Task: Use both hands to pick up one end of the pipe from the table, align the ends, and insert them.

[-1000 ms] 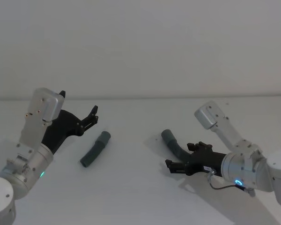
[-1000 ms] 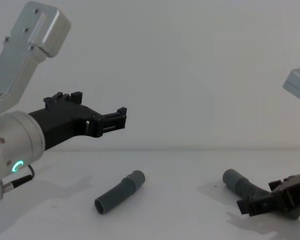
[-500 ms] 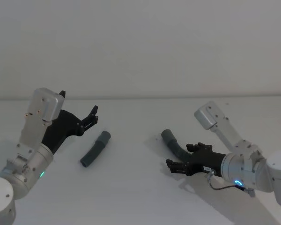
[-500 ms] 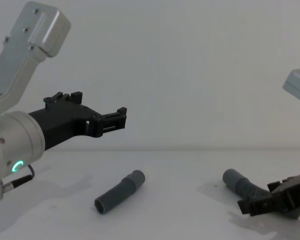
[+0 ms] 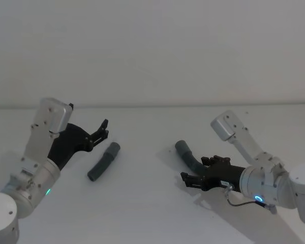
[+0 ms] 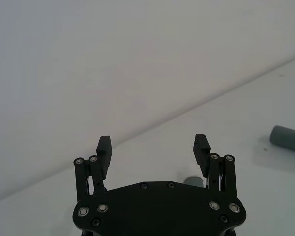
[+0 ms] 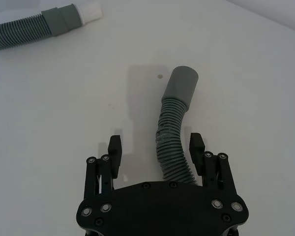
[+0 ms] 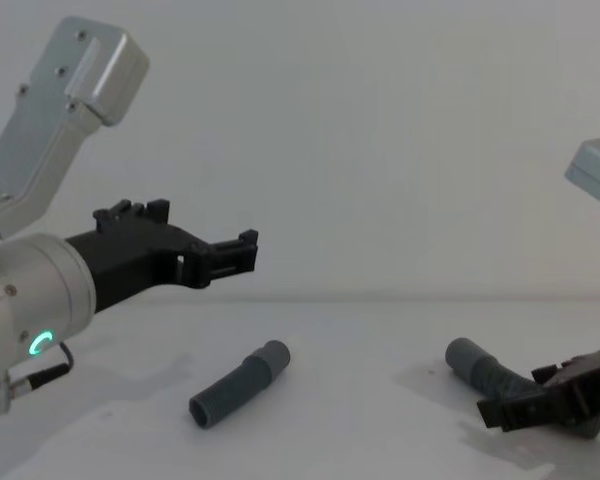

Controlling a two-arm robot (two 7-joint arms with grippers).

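Note:
The short straight pipe piece (image 5: 104, 161) (image 8: 240, 383) lies on the white table (image 5: 142, 208); in the right wrist view it (image 7: 34, 27) shows its cuff and white tip. My left gripper (image 5: 103, 129) (image 8: 248, 246) (image 6: 153, 144) hovers open above and behind its cuffed end, holding nothing. The longer curved piece (image 5: 189, 155) (image 8: 482, 370) (image 7: 173, 137) rests at the right, socket end pointing away. My right gripper (image 5: 186, 180) (image 8: 496, 412) (image 7: 155, 142) is low on the table, open, with its fingers either side of the ribbed part.
A pale wall stands behind the table's far edge (image 5: 152, 106). Bare white surface lies between the two pipe pieces (image 5: 142, 168). The silver elbows of both arms rise above the table at left (image 5: 52, 114) and right (image 5: 226, 124).
My left arm has shifted, carrying its open gripper slightly forward and lower toward the short piece. The right gripper has barely moved, staying around the curved hose.

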